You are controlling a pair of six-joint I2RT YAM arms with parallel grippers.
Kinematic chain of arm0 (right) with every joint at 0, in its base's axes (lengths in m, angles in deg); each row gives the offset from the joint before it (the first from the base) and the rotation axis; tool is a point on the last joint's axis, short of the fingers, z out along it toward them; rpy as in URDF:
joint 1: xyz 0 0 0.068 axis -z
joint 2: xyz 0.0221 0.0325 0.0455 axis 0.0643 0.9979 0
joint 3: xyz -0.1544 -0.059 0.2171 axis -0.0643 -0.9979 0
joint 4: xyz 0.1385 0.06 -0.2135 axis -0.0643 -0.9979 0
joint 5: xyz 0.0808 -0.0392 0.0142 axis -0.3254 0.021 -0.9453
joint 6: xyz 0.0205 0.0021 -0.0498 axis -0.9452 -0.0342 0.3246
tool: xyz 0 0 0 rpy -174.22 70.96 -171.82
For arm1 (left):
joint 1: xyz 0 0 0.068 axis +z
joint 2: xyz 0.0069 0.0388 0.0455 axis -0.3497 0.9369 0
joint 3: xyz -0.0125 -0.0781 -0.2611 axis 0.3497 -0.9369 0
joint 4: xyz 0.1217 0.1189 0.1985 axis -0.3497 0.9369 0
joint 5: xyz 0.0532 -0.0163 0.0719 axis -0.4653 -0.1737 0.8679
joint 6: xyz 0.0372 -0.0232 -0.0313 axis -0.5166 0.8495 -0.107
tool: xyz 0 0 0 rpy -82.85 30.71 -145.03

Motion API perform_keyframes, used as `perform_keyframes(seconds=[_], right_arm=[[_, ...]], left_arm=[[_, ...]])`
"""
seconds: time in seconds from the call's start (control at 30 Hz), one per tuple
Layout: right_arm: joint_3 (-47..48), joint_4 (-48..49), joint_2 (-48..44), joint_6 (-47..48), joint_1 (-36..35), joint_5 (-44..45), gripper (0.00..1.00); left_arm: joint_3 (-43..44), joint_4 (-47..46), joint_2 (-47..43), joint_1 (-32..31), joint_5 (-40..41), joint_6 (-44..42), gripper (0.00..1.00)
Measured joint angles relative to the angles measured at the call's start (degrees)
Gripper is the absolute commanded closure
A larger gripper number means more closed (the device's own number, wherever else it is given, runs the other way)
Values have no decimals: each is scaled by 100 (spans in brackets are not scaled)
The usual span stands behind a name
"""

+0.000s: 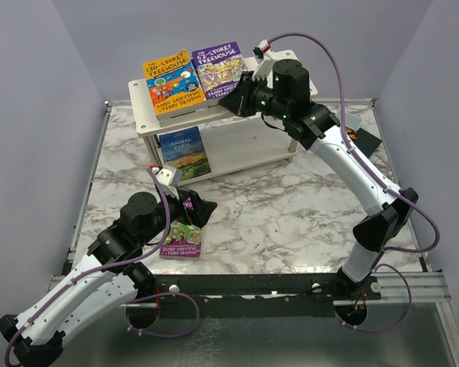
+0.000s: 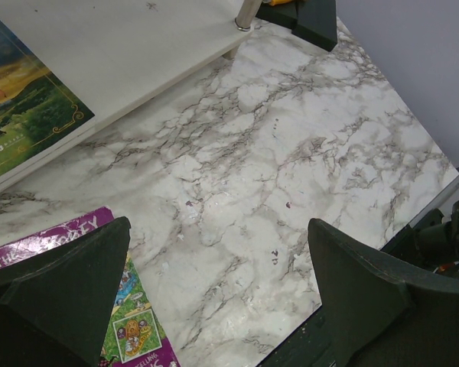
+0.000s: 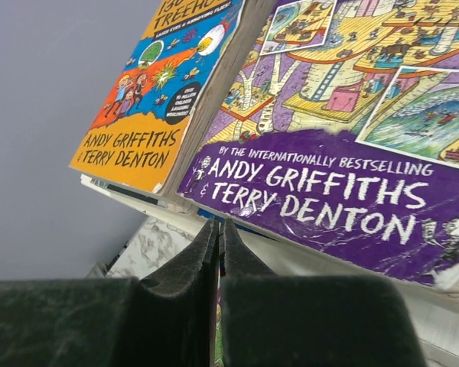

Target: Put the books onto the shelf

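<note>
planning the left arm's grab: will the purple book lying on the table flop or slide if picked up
The purple book lies flat on the smooth marble table, so a push would probably slide it, not tip it. It looks like a thin paperback: gripped by one edge it will likely sag or fan open.

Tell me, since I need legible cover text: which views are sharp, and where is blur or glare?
Right wrist: author names on the purple book and orange book are crisp; only the right gripper up close is soft. Left wrist: marble table sharp, no glare. Top external: even light, faint shadows, titles small but readable.
</note>
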Motion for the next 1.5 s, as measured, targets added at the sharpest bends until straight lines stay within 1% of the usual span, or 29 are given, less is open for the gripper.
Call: perform_keyframes(seconds=[0.2, 0.4, 0.5, 0.57, 0.63, 0.7, 0.8, 0.93, 1.17, 1.5], right_arm=[[22, -15, 22, 7, -68, 57, 95], [-205, -74, -273, 83, -68, 435, 93], [-208, -98, -481, 212, -68, 815, 93], [-186, -107, -616, 358, -68, 1147, 96], [-48, -127, -658, 533, -68, 1499, 99], [116, -127, -654, 734, -68, 1858, 99], [380, -118, -586, 1047, -57, 2347, 99], [966, -70, -184, 1438, 70, 2752, 99], [1821, -61, 835, 1749, 518, 2769, 99], [2055, -39, 1574, 1821, 876, 2229, 100]], left_arm=[[0, 0, -17, 0, 0, 0, 1], [0, 0, -22, 0, 0, 0, 1], [0, 0, -20, 0, 0, 0, 1], [0, 0, -20, 0, 0, 0, 1], [0, 0, -20, 0, 2, 0, 1], [0, 0, -20, 0, 2, 0, 1], [0, 0, -20, 0, 2, 2, 1], [0, 0, -20, 0, 2, 0, 1], [0, 0, -20, 0, 2, 0, 1], [0, 0, 24, 0, 2, 0, 1]])
